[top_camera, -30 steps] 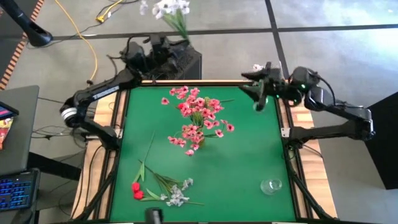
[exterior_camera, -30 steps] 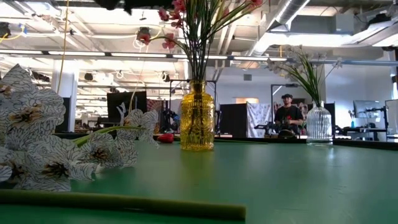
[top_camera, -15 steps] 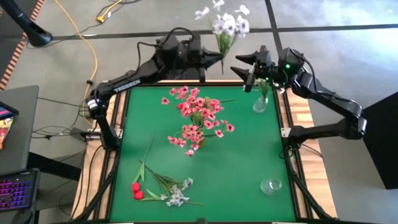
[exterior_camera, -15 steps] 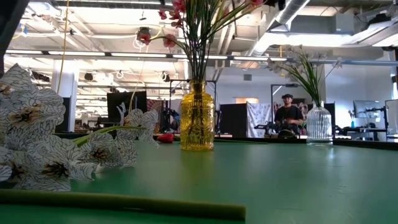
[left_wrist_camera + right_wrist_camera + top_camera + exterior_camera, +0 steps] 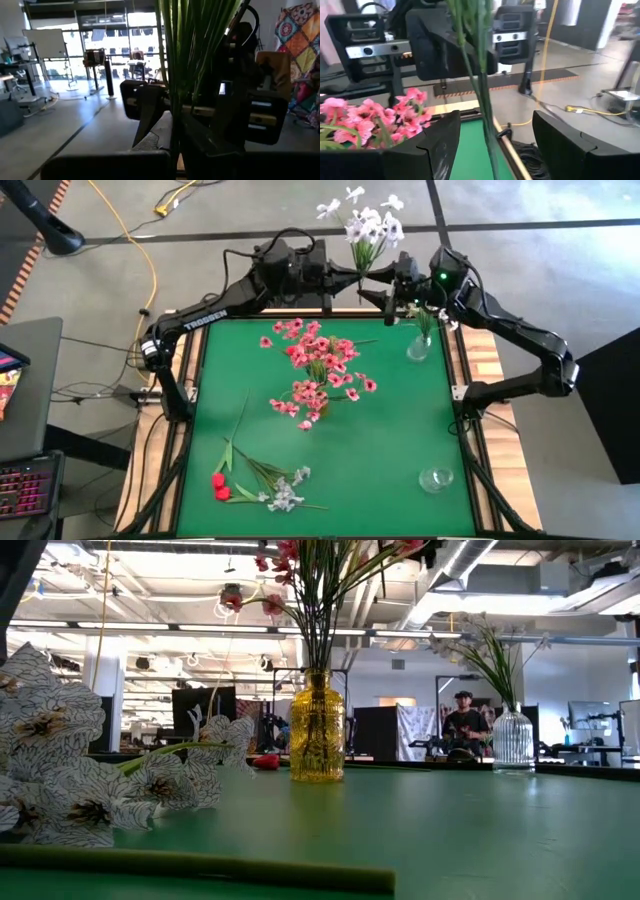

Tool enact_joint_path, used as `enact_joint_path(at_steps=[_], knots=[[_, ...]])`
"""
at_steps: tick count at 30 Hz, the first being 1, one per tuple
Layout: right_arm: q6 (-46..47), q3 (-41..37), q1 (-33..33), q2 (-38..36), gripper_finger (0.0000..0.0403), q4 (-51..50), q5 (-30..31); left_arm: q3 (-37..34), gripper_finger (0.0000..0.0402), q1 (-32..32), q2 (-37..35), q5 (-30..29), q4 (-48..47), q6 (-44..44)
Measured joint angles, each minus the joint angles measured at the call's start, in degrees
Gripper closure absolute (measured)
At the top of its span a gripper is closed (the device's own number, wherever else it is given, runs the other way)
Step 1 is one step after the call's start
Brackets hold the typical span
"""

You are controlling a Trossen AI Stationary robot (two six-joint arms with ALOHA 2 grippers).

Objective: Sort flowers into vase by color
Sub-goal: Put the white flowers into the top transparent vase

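From above, the left gripper pinches the stem of a white flower spray at top centre, beyond the green table's far edge, while the right gripper faces it with fingers spread; pink flowers fill the middle, a clear vase with a white spray stands upper right, and red buds and white-grey blossoms lie lower left. At table level, a yellow vase of pink blooms stands at centre and the ribbed clear vase at right. The left wrist camera shows green stems held upright before the opposing arm; the right wrist camera shows one stem between its open fingers.
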Motion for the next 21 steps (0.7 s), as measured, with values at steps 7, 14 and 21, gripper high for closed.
enact_joint_path(at_steps=[7,14,21], knots=[[0.2,0.3,0.6,1.2,0.018,0.8,-0.1,0.0,0.0401,0.0,0.0,0.0,-1.6,-0.7],[1.5,0.3,0.6,1.2,0.0305,3.1,-0.1,0.0,0.0401,0.0,0.0,-0.2,-1.6,-1.4],[1.5,0.3,0.6,1.1,0.0384,2.8,-0.1,0.0,0.0398,0.0,0.0,-1.5,-1.9,-3.1]])
